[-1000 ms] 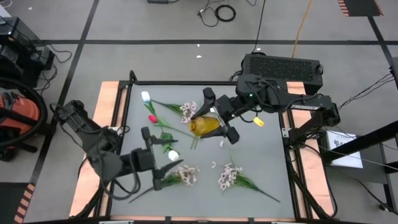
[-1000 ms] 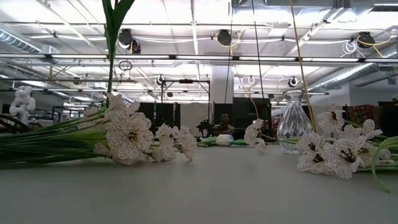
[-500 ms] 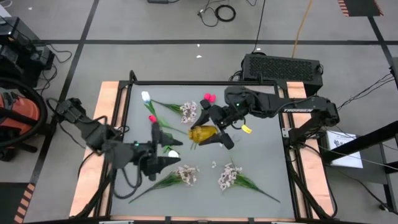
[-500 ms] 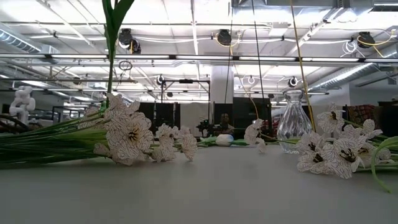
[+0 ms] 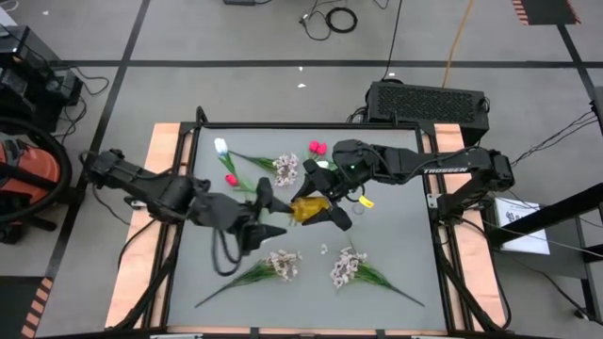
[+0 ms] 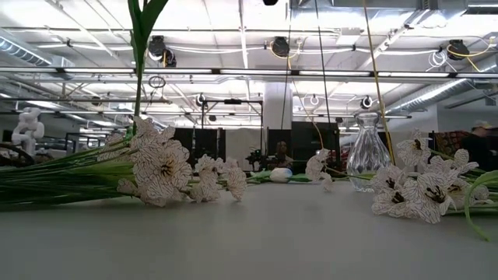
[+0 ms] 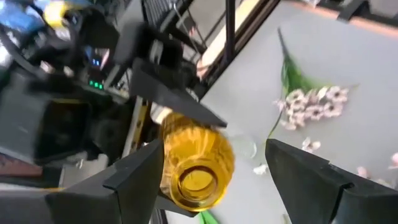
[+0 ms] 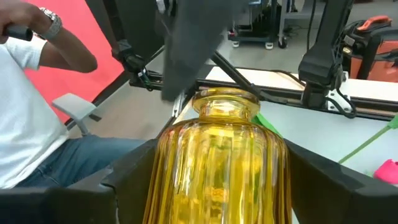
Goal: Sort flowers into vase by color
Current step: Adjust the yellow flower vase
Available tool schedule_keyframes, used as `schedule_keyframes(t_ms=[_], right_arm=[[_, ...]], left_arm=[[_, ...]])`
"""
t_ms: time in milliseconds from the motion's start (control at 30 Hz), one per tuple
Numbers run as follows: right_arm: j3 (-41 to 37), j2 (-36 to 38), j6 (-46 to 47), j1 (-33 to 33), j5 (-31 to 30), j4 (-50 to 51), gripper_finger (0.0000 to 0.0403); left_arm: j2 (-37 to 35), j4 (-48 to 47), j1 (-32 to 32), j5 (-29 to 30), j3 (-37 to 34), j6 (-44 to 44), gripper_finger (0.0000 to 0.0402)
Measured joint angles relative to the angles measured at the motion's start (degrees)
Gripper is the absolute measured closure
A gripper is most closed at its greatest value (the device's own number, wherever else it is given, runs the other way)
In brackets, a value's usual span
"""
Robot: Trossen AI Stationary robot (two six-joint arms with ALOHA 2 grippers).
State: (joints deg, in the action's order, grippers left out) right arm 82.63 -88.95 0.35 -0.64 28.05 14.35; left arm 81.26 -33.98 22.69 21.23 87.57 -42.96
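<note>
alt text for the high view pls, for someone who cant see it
Seen from above, the right claw grips a yellow glass vase in the air above mid-table, and the open left claw reaches toward it. Loose flowers lie around them: pale sprays, a white tulip and pink tulips.

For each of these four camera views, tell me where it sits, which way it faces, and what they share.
High view: overhead, looking straight down; both arms, left claw and right claw at the yellow vase.
Low view: at tabletop height, looking level across; pale flower sprays, clear vase, no arm.
Left wrist view: on the left arm, facing the yellow vase's mouth between its fingers.
Right wrist view: on the right arm, its fingers flank the vase; person seated behind.
Shared: the yellow vase shows in all but the low view.
</note>
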Motion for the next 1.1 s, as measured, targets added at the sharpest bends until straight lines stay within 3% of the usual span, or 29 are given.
schedule_keyframes(t_ms=[300,633,967,1100], right_arm=[[-0.07,0.00,-0.17,0.00,0.15,0.29,0.0112],[-0.09,-0.02,-0.65,-0.09,-0.10,0.42,0.0112],[-0.09,-0.03,-0.82,-0.02,0.35,0.47,0.0112],[-0.09,-0.02,-0.82,0.00,0.35,0.43,0.0112]], left_arm=[[2.68,1.46,-1.68,0.04,-0.02,-1.48,0.0123],[2.68,-0.04,-1.72,2.92,-0.02,-1.44,0.0207],[2.35,-1.39,-1.72,5.01,-0.02,-1.23,0.0212],[2.35,-1.67,-1.68,5.62,-0.02,-0.53,0.0196]])
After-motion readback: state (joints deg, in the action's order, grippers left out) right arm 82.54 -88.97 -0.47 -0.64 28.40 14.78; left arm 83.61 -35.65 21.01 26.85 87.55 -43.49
